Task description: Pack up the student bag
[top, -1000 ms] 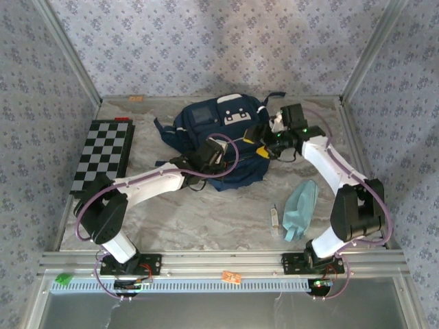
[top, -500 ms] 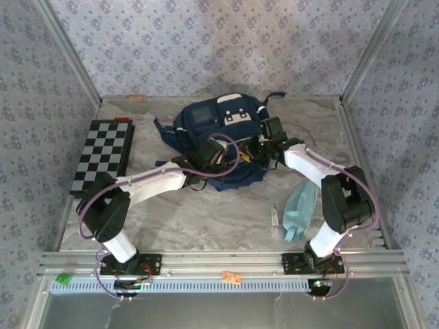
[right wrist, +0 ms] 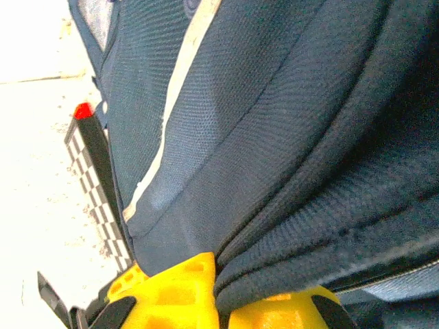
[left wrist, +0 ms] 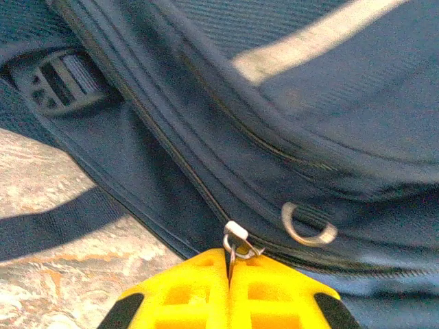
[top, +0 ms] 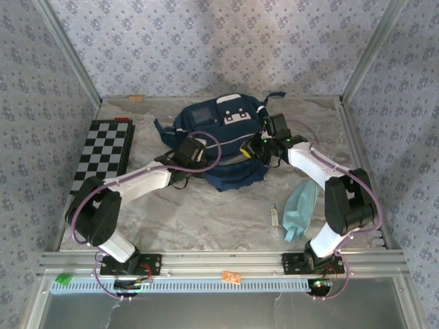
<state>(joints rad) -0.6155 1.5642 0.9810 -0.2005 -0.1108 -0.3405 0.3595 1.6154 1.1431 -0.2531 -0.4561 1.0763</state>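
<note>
Wrist close-ups: left gripper (left wrist: 228,266) pinches zipper pull (left wrist: 236,240); right gripper (right wrist: 218,291) clamps student bag (right wrist: 274,137) fold.

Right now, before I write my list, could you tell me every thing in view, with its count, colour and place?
bag: 1, navy with white patches and stripes, back middle of the table
checkerboard: 1, black and white, left side of the table
pouch: 1, teal, right side, towards the front
thin object: 1, pale, just left of the pouch; too small to identify
orange tags: 2, one at the back left edge, one on the front rail
green tag: 1, front left corner
table: 1, marbled beige
left gripper: 1, yellow fingers, shut on the bag's zip pull
right gripper: 1, yellow fingers, shut on a fold of the bag
</note>
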